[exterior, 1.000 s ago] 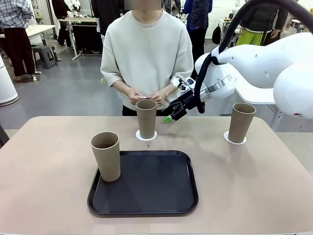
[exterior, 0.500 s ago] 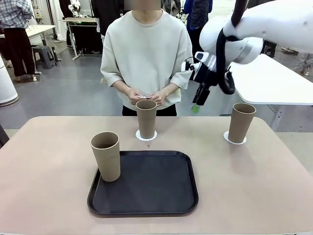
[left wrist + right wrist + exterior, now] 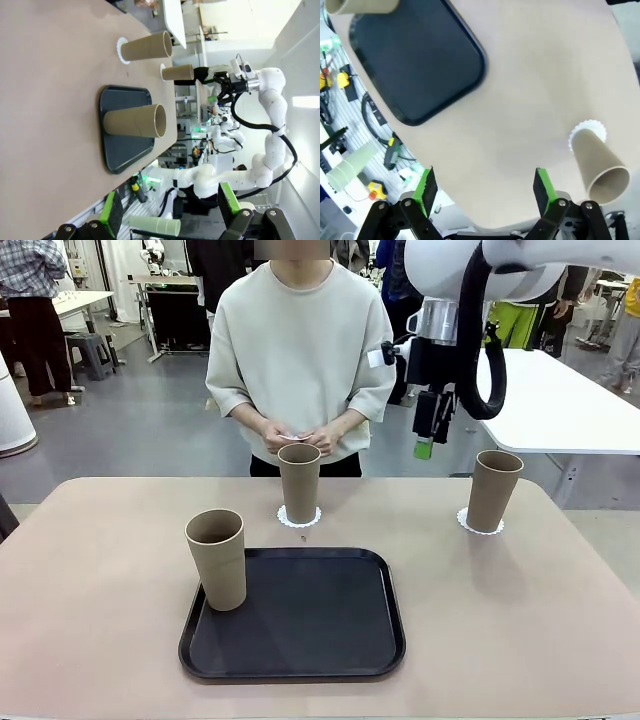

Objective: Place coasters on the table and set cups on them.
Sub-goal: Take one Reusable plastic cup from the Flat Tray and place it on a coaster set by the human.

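Two tan cups stand on white lacy coasters on the beige table [image 3: 100,570]: the middle cup [image 3: 299,483] on its coaster [image 3: 299,518] in front of the person, and the right cup [image 3: 494,490] on its coaster [image 3: 480,524]. A third cup [image 3: 216,560] stands on the black tray's left edge. My right gripper [image 3: 425,440] hangs high above the table between the middle and right cups, pointing down, open and empty. Its wrist view looks down past the open right gripper [image 3: 485,192] at a cup [image 3: 597,160] on a coaster [image 3: 588,129]. My left gripper [image 3: 167,210] is open and empty, far from the cups.
The black tray [image 3: 300,620] lies at the table's front middle. The person stands at the far edge, both hands [image 3: 295,435] together at the waist, holding something small and white. A glossy white table [image 3: 560,400] stands behind the right cup.
My right arm has lifted and swung right, away from the middle cup, and its gripper has turned from sideways to pointing straight down. Cups and coasters have not moved.
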Action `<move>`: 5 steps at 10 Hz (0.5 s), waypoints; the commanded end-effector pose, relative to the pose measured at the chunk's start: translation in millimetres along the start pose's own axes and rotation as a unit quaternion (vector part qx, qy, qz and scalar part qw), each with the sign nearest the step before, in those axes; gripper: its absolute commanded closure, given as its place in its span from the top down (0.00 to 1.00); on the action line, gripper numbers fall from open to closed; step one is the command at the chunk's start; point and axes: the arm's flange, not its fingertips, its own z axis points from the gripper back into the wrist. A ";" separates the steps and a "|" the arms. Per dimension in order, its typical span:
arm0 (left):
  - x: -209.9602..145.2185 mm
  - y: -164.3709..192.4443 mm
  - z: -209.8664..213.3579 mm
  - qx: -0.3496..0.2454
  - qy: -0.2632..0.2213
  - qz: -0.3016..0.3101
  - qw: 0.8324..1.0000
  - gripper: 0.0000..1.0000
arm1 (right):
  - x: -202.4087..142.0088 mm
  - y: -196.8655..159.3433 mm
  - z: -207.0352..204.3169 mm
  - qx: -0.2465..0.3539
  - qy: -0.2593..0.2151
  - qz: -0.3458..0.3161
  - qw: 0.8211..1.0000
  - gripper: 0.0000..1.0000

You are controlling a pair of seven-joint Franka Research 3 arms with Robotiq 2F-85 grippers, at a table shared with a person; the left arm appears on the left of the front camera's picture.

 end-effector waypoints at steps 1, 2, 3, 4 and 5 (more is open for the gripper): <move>-0.8 -1.6 1.3 -0.007 -0.003 -0.005 1.000 1.00 | 8.5 8.2 -6.3 0.018 -0.034 0.017 0.999 1.00; -0.8 -1.6 1.3 -0.007 -0.003 -0.005 1.000 1.00 | 0.0 0.0 0.0 0.000 0.000 0.000 1.000 1.00; -0.8 -1.6 1.3 -0.007 -0.003 -0.005 1.000 1.00 | 0.0 0.0 0.0 0.000 0.000 0.000 1.000 1.00; -0.8 -1.6 1.3 -0.007 -0.003 -0.005 1.000 1.00 | 0.0 0.0 0.0 0.000 0.000 0.000 1.000 1.00; -0.8 -1.6 1.3 -0.007 -0.003 -0.005 1.000 1.00 | 0.0 0.0 0.0 0.000 0.000 0.000 1.000 1.00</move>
